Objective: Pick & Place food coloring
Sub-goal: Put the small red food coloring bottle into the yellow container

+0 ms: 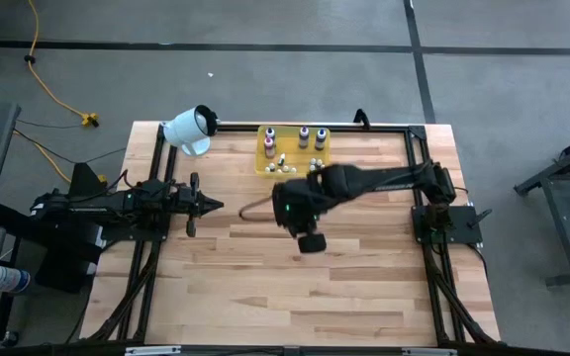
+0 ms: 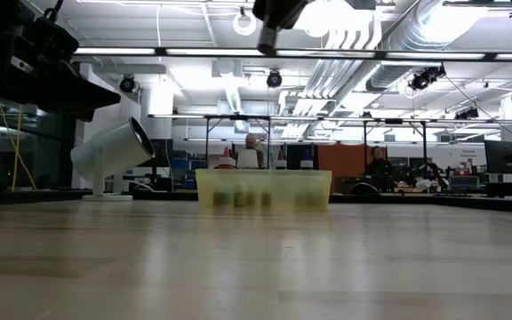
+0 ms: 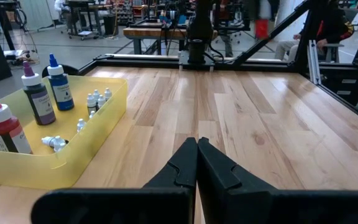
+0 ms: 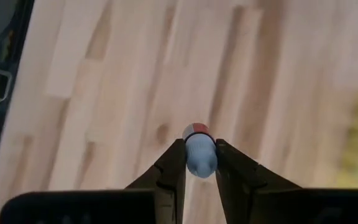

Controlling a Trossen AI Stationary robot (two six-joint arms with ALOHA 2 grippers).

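Above the table, the right end effector (image 4: 200,163) pinches a whitish dropper bottle (image 4: 199,152), pointing down.

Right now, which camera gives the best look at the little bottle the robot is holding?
The right wrist view: the small whitish bottle, with a red band at its end, sits pinched between the right hand fingers, above the wooden table. The high view hides it under the arm; the low and left wrist views miss it.

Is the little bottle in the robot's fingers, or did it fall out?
In. The right gripper has its fingers pinched on a small bottle above bare table.
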